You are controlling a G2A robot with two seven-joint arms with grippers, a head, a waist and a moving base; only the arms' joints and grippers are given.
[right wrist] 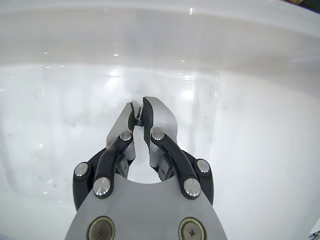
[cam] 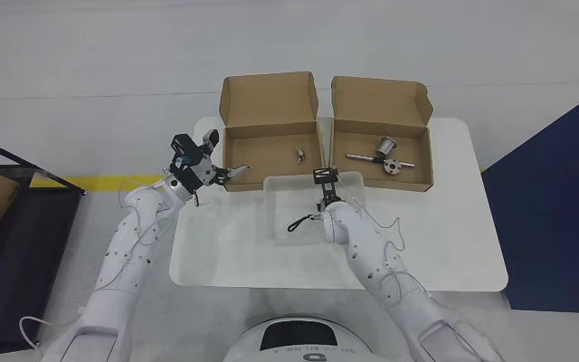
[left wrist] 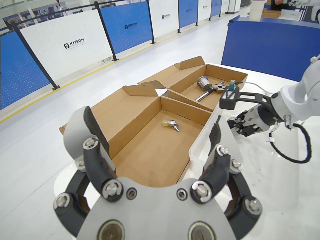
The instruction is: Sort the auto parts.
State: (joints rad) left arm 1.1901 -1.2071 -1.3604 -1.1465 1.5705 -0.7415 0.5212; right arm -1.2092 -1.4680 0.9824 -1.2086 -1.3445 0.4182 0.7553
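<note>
My right gripper (right wrist: 140, 112) is inside the white tray (right wrist: 160, 38), shut on a small threaded bolt (right wrist: 140, 113) held between its pads; from above, the right gripper (cam: 327, 192) sits at the tray's (cam: 271, 185) far edge. Beside the left cardboard box (cam: 268, 158) hangs my left gripper (cam: 226, 172), open and empty, by the box's near left corner. That box (left wrist: 150, 148) holds two small metal parts (left wrist: 170, 124). The right box (cam: 380, 161) holds a metal shaft with a hub (cam: 384, 149) and a small flange (cam: 391, 166).
Both boxes stand open at the far side of the white table (cam: 434, 244), lids folded back. The tray lies just in front of them in the middle. A blue barrier (cam: 543, 208) stands past the table's right edge.
</note>
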